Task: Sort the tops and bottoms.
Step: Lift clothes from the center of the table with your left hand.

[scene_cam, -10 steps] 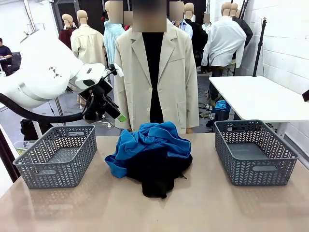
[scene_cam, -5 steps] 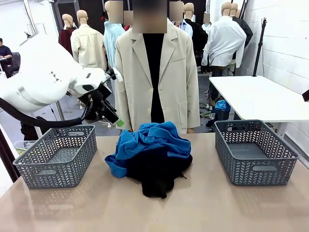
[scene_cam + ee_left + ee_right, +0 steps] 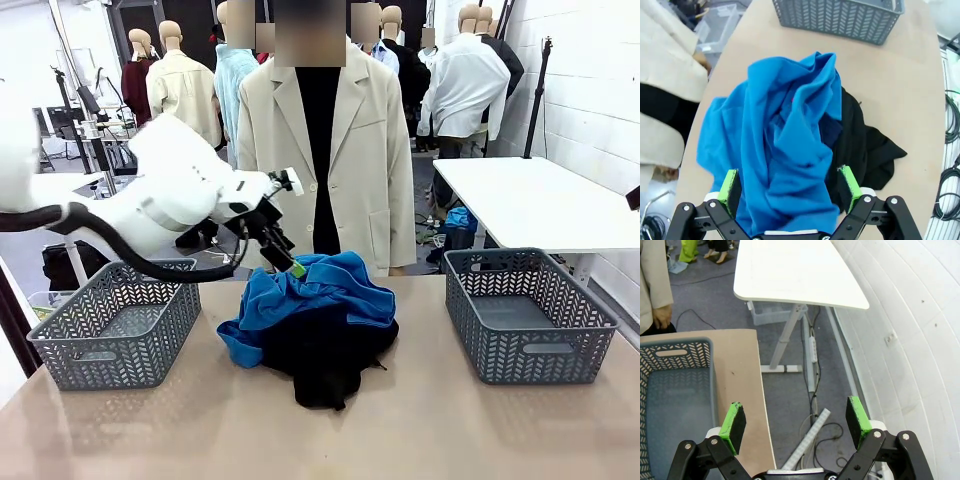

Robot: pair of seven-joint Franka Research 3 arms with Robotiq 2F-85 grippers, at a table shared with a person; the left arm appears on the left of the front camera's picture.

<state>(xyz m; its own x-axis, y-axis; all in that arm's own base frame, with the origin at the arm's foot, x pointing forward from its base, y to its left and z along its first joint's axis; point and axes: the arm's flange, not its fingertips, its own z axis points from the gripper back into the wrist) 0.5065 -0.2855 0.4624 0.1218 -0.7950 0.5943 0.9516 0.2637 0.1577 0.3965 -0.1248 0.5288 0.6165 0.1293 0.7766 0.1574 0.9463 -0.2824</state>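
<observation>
- Two garments lie heaped at the middle of the table (image 3: 200, 430), between the left basket (image 3: 110, 355) and the right basket (image 3: 530, 375). A blue garment (image 3: 320, 285) is bunched on top and toward the far side. A black garment (image 3: 325, 360) lies under it and spills toward the near edge.
- Both look like soft, light cloth with no stiffness. I expect them to drape and hang long once lifted rather than keep any shape.
- They lie touching and partly folded into each other, so pulling one could drag the other along.
- Crumpled as they are, I cannot tell which is a top and which a bottom.
- The left pincer (image 3: 292, 266) hovers just above the far upper part of the blue garment, its jaws apart and holding nothing. In the left wrist view the blue folds lie right below the gap.
- The best hold, I judge, is a raised ridge of blue cloth at the crest of the pile. A thick fold gives the jaws something to bite, while a single thin layer might slip out.
- The right pincer (image 3: 796, 422) is also spread wide and empty. It hangs off the table's right end, beyond the right basket and over the floor.
</observation>
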